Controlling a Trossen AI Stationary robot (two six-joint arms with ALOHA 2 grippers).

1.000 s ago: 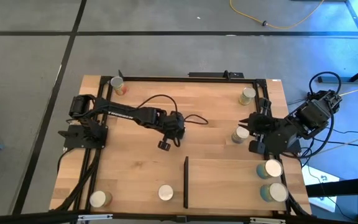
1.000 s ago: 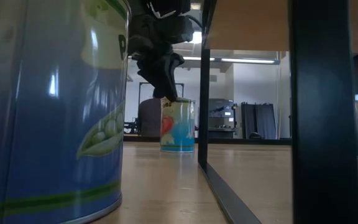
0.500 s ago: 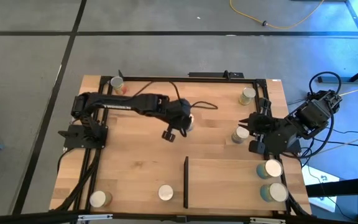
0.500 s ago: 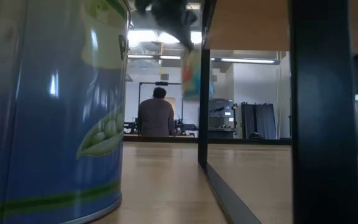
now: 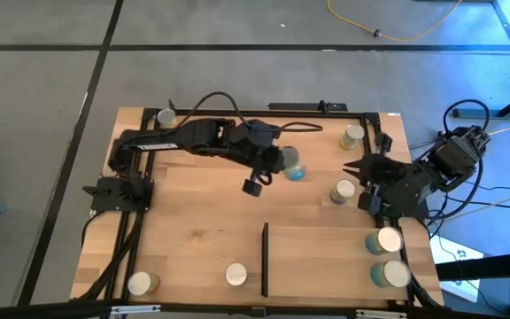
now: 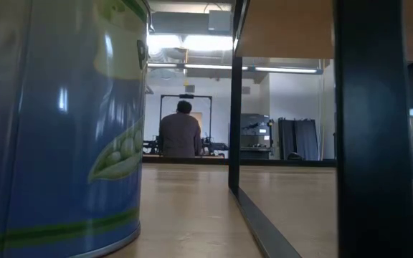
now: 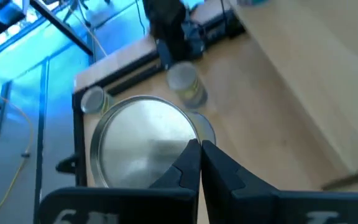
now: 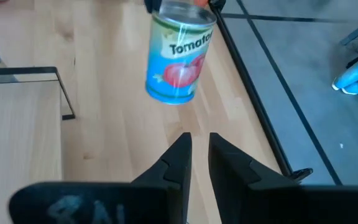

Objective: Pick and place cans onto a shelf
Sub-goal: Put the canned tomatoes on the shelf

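My left gripper [image 5: 275, 165] is over the middle of the table, shut on a blue tomato can [image 5: 292, 168] that hangs in the air [image 8: 178, 59]. My right gripper [image 5: 361, 170] waits at the right edge, open with nothing between its fingers [image 8: 197, 149]. Two cans [image 5: 352, 135] [image 5: 342, 190] stand near it. The light-wood shelf [image 5: 326, 261] lies at the near right, its black bar [image 5: 265, 257] along its left edge. Two more cans [image 5: 384, 239] [image 5: 390, 273] stand at its right end. My left gripper pinches the tomato can's top rim [image 7: 190, 132] between its two fingers, one on the lid side and one outside the wall. The fingers slant down onto the silvery lid [image 7: 142, 146] from the table's left. The can hangs tilted below them, clear of the table.
Further cans stand at the far left corner [image 5: 166, 119] and along the near edge [image 5: 235, 275] [image 5: 140, 283]. In the low view a big blue peas can [image 6: 63, 122] and the shelf's black post [image 6: 364, 129] fill the foreground. A person sits far behind the table [image 6: 181, 136].
My left gripper has risen from the table with the tomato can and gone toward the far and right edges. The can stood upright on the wood a second ago; it now hangs tilted, lifted clear and above what the low view shows.
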